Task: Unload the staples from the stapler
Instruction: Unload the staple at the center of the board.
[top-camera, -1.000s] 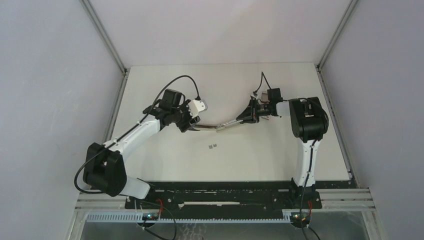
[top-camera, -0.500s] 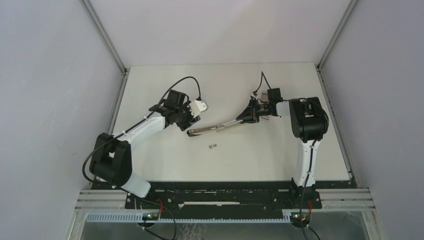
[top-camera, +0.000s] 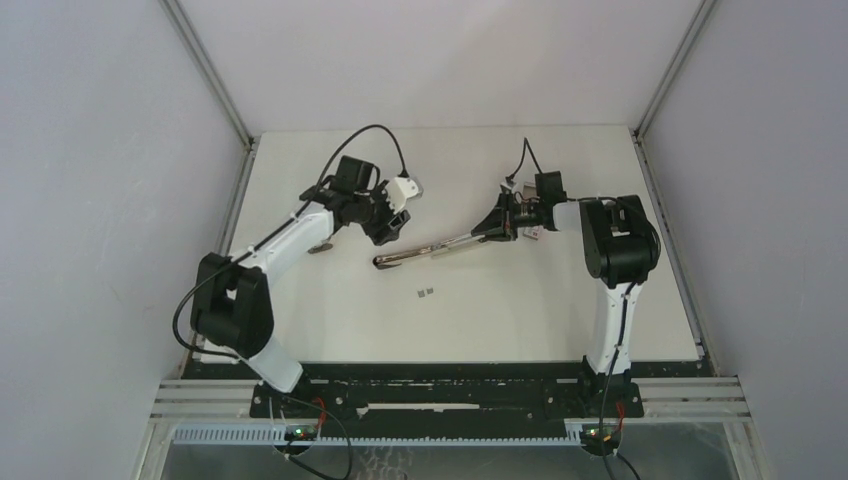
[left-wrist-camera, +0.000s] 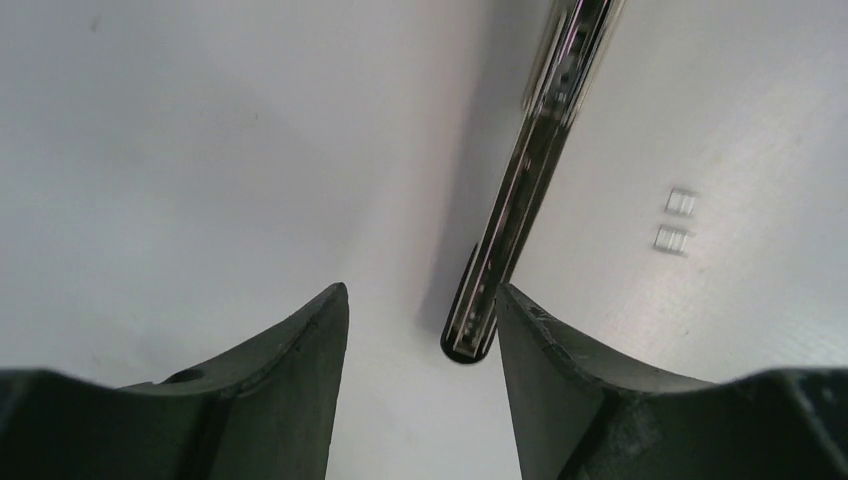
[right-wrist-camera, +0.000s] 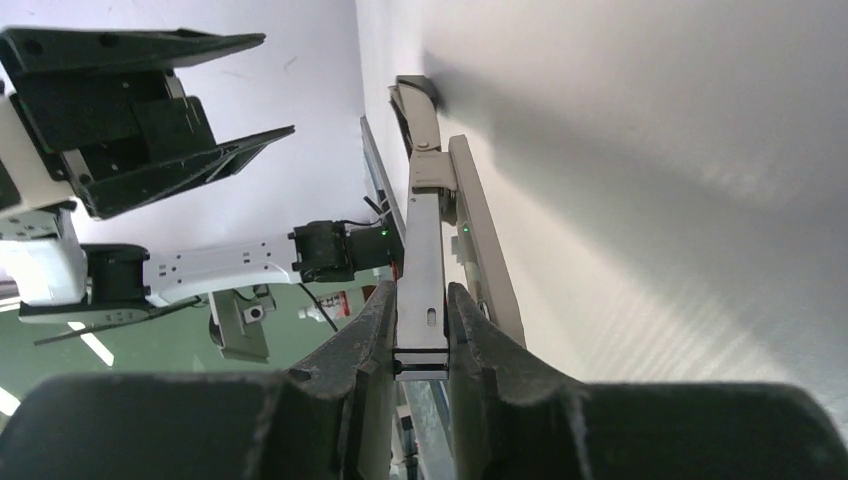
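Note:
The stapler (top-camera: 435, 248) is a long, slim dark bar slanting across the middle of the table. My right gripper (top-camera: 497, 228) is shut on its right end; in the right wrist view the fingers (right-wrist-camera: 372, 330) pinch the silvery arm (right-wrist-camera: 421, 262) from both sides. My left gripper (top-camera: 388, 226) hangs open just behind the stapler's free left tip, touching nothing. In the left wrist view that tip (left-wrist-camera: 470, 338) lies just beyond my open left gripper (left-wrist-camera: 420, 292). Two tiny staples (top-camera: 427, 292) lie on the table in front of the stapler, and the staples (left-wrist-camera: 676, 222) also show to its right.
A small dark piece (top-camera: 320, 247) lies on the table beside the left forearm. A small pink-and-white item (top-camera: 534, 231) sits behind the right gripper. Grey walls close the table (top-camera: 560, 320) on three sides.
My left gripper has let go of the stapler's left end and drawn back toward the far side. The stapler has straightened, and its free tip now sits lower and further left.

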